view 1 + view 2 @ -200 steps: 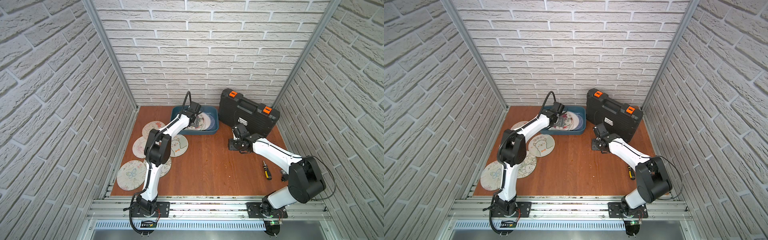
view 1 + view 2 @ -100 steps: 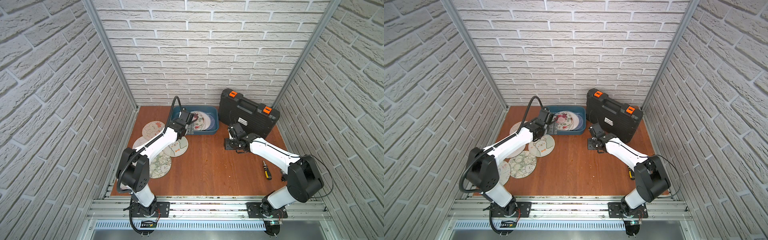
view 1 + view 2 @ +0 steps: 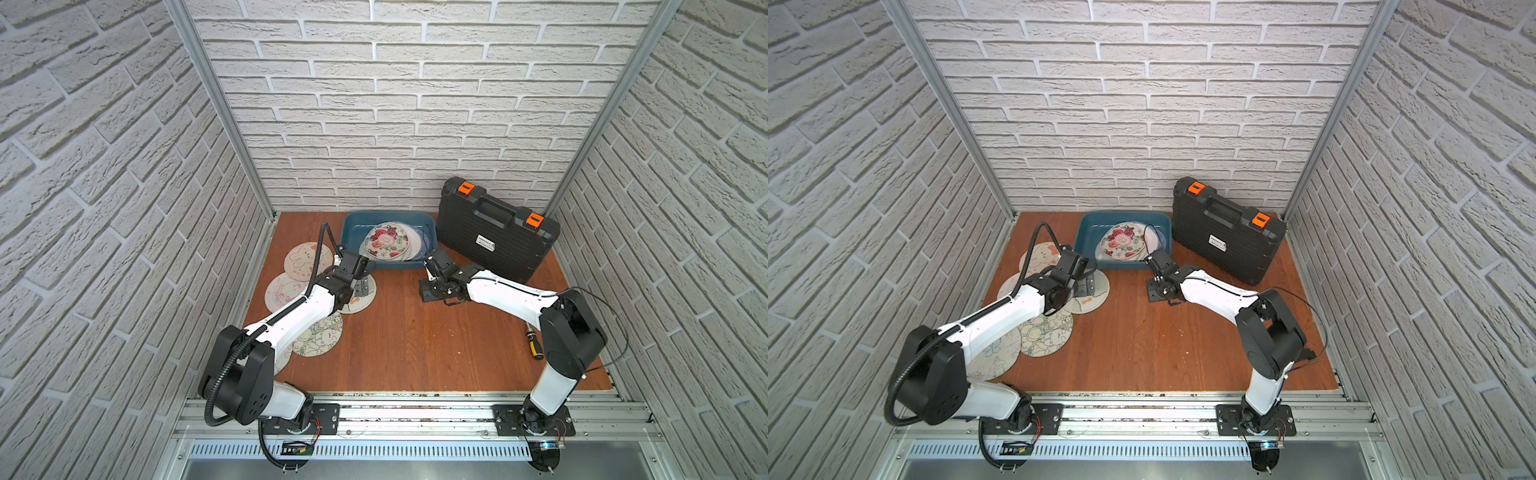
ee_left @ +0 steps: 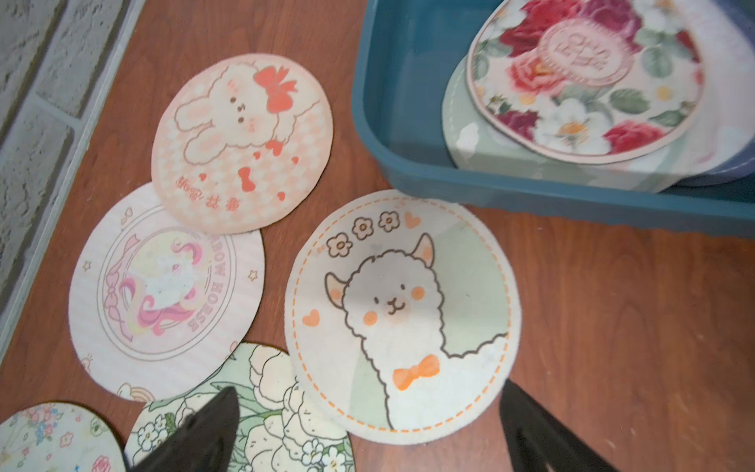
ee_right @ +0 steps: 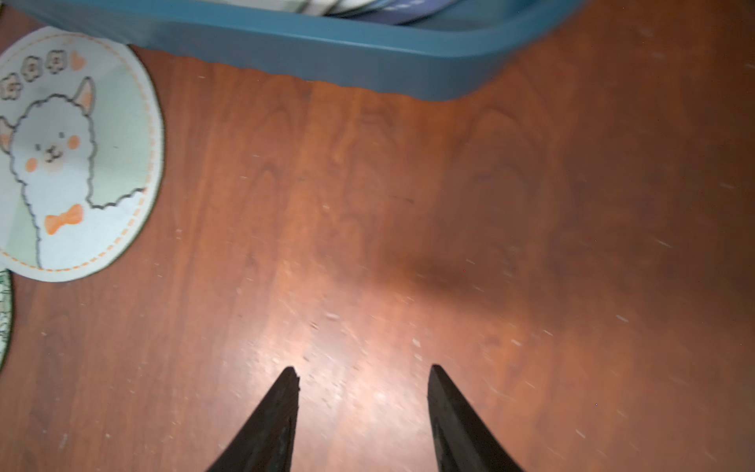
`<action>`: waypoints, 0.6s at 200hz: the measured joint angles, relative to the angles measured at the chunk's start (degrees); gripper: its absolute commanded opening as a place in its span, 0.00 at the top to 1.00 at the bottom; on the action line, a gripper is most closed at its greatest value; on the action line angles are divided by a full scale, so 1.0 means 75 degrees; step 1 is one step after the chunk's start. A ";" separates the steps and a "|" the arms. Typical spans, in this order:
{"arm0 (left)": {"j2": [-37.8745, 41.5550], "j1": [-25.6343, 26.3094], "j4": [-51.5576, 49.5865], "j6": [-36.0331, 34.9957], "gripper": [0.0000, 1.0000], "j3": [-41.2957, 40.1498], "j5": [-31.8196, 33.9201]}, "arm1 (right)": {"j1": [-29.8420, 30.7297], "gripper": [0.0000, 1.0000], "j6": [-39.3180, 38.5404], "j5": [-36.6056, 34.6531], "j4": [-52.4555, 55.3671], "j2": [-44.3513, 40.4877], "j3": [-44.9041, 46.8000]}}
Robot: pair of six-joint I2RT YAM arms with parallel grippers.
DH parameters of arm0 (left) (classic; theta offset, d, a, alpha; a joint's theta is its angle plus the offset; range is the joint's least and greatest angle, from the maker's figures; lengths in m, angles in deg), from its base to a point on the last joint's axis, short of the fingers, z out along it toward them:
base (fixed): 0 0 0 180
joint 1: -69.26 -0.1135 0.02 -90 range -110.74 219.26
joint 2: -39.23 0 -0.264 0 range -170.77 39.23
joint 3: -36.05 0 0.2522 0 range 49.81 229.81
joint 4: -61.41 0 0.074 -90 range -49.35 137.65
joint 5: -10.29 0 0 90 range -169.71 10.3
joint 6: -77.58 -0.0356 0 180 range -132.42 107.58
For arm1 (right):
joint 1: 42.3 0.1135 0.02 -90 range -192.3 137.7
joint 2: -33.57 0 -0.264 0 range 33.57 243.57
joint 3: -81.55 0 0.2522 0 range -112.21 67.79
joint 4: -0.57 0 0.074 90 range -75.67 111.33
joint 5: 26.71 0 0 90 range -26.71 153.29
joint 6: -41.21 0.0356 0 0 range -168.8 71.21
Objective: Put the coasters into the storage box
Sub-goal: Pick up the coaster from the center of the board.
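Note:
The teal storage box stands at the back with a floral coaster on top of others inside. Several coasters lie on the table to its left: rabbit, unicorn, alpaca and a green flower one. My left gripper hangs open over the alpaca coaster's near edge, holding nothing. My right gripper is open and empty above bare wood, in front of the box's right corner.
A black case with orange latches stands at the back right, close to the right arm. A screwdriver lies near the right wall. Brick walls close in three sides.
My left arm has drawn back out of the storage box and come down over the coasters on the table, empty. The right gripper has shifted a little to the left.

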 measured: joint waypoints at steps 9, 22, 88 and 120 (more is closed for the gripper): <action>0.0000 -0.0105 0.0017 0.0079 0.02 -0.0131 -0.0047 | 0.0134 0.48 0.0020 0.0073 -0.0067 0.0213 -0.0172; -0.0017 -0.0251 0.0055 0.0195 0.02 -0.0277 -0.0122 | 0.0323 0.48 0.0055 0.0163 -0.0219 0.0495 -0.0399; -0.0522 -0.0918 0.1064 0.0510 0.02 -0.1020 -0.0737 | 0.0828 0.48 0.0431 0.0670 -0.1064 0.1486 -0.1040; -0.0755 -0.1204 0.1600 0.0618 0.02 -0.1361 -0.1070 | 0.0898 0.48 0.0606 0.0886 -0.1472 0.1996 -0.1207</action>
